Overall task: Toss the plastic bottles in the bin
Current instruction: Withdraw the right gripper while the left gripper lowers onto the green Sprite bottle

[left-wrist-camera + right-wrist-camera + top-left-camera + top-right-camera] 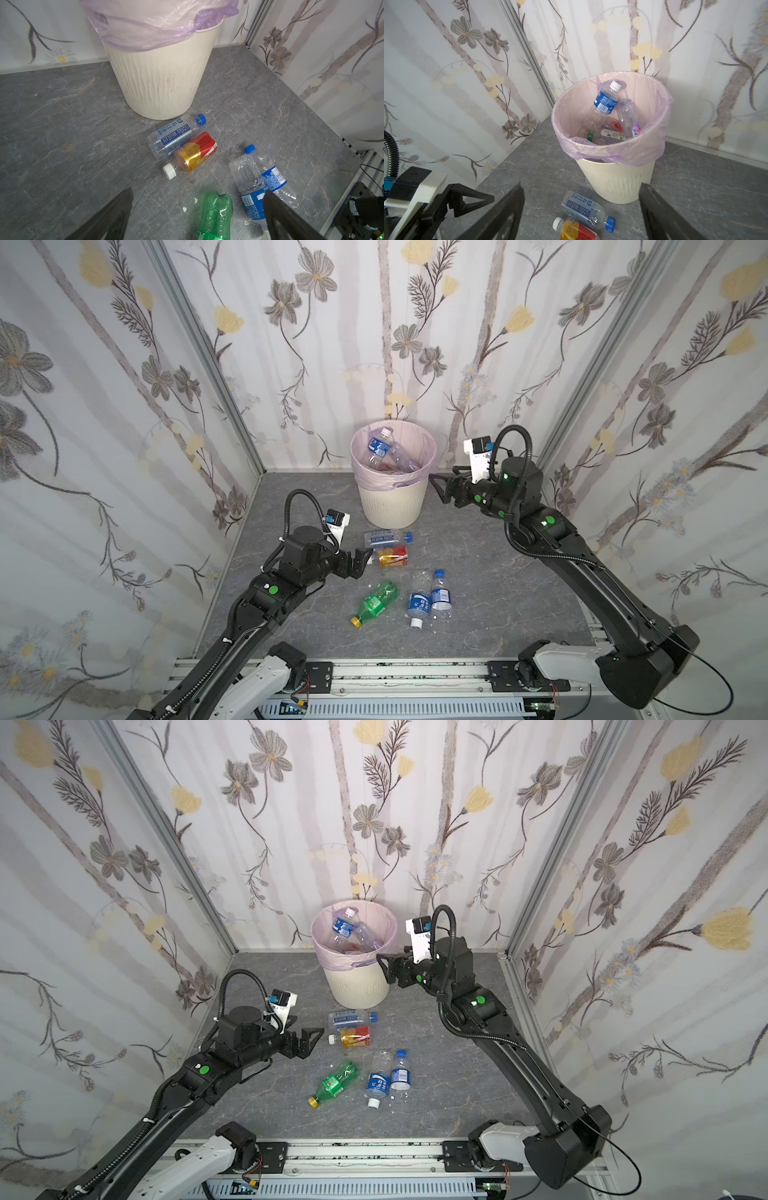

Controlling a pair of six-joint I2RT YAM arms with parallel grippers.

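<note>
— Why does the right tool (438,488) hang beside the bin (392,506)?
— Drop spot, I'd judge; it's spread, empty. The left tool (362,561), wide and empty, faces the red-labelled bottle (392,556). Five plastic bottles (440,597) lie on the worktop (490,564).

The table (478,572) is enclosed on three sides by wall panels (353,344) papered with grey and pale yellow flowers. Its surface is patterned as grey veined stone, and an aluminium rail (415,672) is mounted along its near edge.
</note>
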